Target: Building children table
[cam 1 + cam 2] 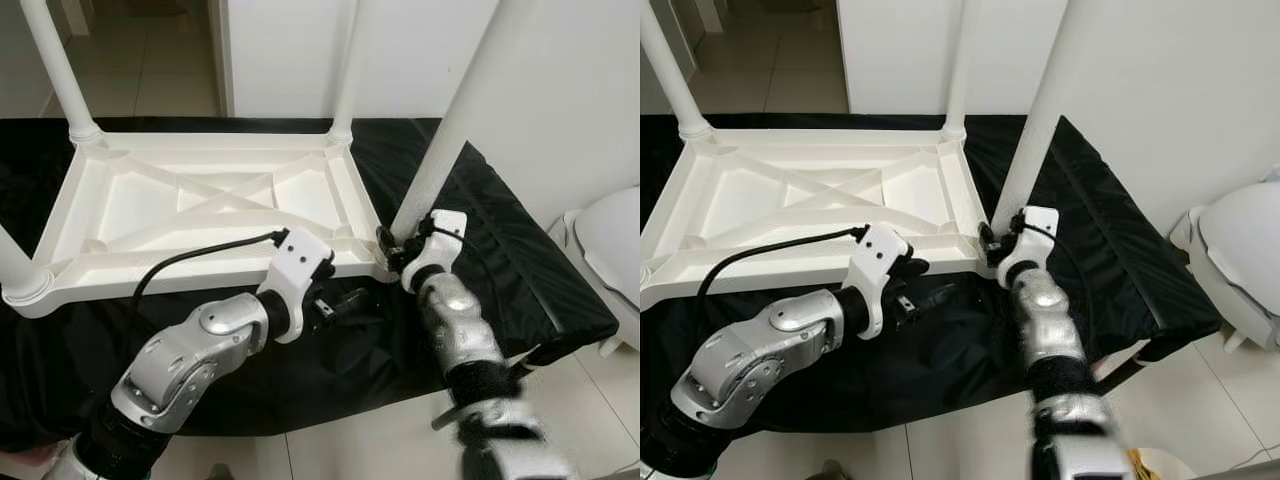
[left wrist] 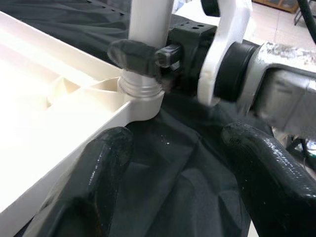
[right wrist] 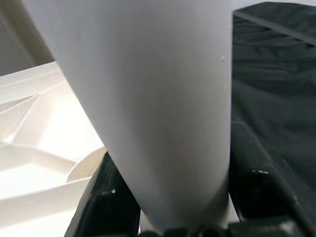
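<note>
A white plastic children's table point(image 1: 200, 268) lies upside down on a black cloth point(image 1: 520, 260). White legs stand up from its far left point(image 1: 60, 70), far right point(image 1: 345, 80) and near left point(image 1: 15, 270) corners. My right gripper point(image 1: 393, 250) is shut on the near right leg point(image 1: 450, 130) just above its socket; in the right wrist view the leg point(image 3: 148, 98) sits between the black fingers point(image 3: 103, 207). My left gripper point(image 1: 345, 300) hovers open over the cloth just in front of that corner, its fingers point(image 2: 98, 173) spread with nothing between them.
A white rounded object point(image 1: 610, 250) stands on the tiled floor to the right of the cloth. A white wall rises behind the table, with a doorway point(image 1: 140, 50) at the back left. A black cable point(image 1: 190, 258) runs over the table's front rim.
</note>
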`<state>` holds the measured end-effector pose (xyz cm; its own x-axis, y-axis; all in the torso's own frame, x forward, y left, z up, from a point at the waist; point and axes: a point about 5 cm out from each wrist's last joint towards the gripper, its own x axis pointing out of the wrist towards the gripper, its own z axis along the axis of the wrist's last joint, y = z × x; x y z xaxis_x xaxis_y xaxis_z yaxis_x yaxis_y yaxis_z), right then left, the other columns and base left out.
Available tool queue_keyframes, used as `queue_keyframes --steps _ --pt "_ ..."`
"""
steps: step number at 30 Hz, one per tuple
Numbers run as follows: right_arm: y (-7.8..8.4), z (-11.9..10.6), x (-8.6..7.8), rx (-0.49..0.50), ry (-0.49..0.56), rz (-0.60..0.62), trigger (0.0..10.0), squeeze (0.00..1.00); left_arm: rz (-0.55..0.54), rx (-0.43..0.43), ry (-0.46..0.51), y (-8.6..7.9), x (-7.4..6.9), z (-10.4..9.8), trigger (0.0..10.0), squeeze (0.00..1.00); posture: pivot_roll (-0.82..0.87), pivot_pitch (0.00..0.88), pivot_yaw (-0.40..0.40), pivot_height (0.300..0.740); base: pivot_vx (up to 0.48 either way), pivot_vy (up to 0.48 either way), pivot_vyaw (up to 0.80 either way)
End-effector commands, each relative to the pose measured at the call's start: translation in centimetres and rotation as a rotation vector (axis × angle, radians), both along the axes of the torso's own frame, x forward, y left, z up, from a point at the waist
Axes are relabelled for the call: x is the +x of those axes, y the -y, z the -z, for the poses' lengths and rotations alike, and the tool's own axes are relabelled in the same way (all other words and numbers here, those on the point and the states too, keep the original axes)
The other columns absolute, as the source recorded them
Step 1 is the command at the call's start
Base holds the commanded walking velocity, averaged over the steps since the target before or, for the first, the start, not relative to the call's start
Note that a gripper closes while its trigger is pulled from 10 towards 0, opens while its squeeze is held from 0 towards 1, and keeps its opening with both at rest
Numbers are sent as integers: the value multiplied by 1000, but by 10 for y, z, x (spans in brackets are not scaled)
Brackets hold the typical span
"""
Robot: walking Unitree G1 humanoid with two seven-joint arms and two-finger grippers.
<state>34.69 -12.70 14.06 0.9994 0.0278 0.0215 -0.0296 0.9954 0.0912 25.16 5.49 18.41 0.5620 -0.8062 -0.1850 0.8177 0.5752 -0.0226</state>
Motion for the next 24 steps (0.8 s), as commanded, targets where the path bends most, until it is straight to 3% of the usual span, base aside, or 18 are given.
queue_keyframes --steps 1,9,11,17,18,22,23,24 --pt "3 16 -6 27 -92 68 0 0 126 -13 -21 6 -7 1 10000 0 9 29 -82 740 0 0 0" --pt "3 16 -6 27 -92 68 0 0 126 -13 -21 6 -7 1 10000 0 9 29 -82 740 0 0 0" --pt "-30 7 -9 104 -78 -63 0 0 128 -15 -24 7 -8 1 10000 0 7 28 -89 740 0 0 0" --pt "-51 -3 -18 144 -58 -213 0 0 129 -17 -27 9 -8 2 10000 0 4 29 -89 740 0 0 0" --pt "-50 -3 -19 128 -58 -228 10000 0 127 -18 -27 9 -8 2 10000 0 5 31 -91 740 0 0 0" --pt "-41 -5 -20 118 -50 -234 10000 0 122 -17 -27 8 -7 3 10000 0 1 34 -91 740 0 0 0" --pt "-35 -6 -20 116 -44 -229 10000 616 120 -16 -27 7 -7 3 10000 0 1 36 -90 740 0 0 0" --pt "-29 -9 -19 106 -30 -226 10000 1000 119 -16 -27 7 -7 3 10000 0 -1 37 -90 740 0 0 0"
